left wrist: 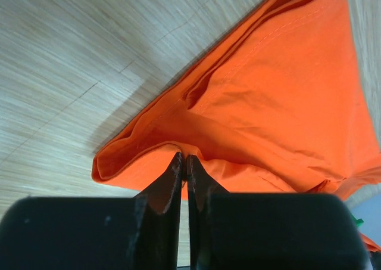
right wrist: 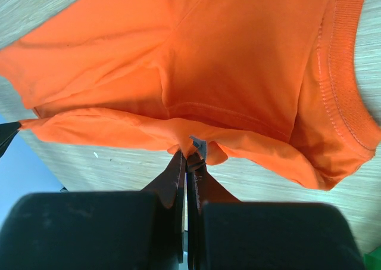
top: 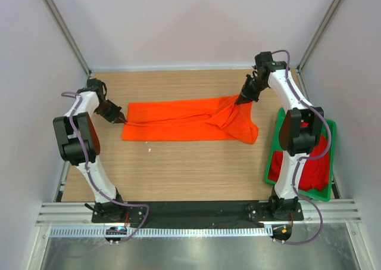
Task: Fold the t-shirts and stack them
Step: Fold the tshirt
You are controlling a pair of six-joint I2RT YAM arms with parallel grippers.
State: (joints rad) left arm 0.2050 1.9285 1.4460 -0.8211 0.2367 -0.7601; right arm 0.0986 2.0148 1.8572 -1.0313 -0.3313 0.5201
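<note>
Left tool (top: 123, 120) and right tool (top: 240, 101), arms spread wide, pinch orange t-shirt (top: 172, 122).

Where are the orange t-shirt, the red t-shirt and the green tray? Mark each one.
orange t-shirt (top: 172, 122), top view, flat middle of its body.
red t-shirt (top: 317, 173), top view, bunched cloth at its right side.
green tray (top: 309, 194), top view, near rim.

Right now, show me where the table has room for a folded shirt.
Widest bare tabletop: the near strip between the orange t-shirt and the arm bases. A narrower strip lies behind the shirt, to the back wall. Crowded: the middle, where the left gripper and right gripper pinch the shirt, and the right edge, with the red t-shirt in the green tray.
</note>
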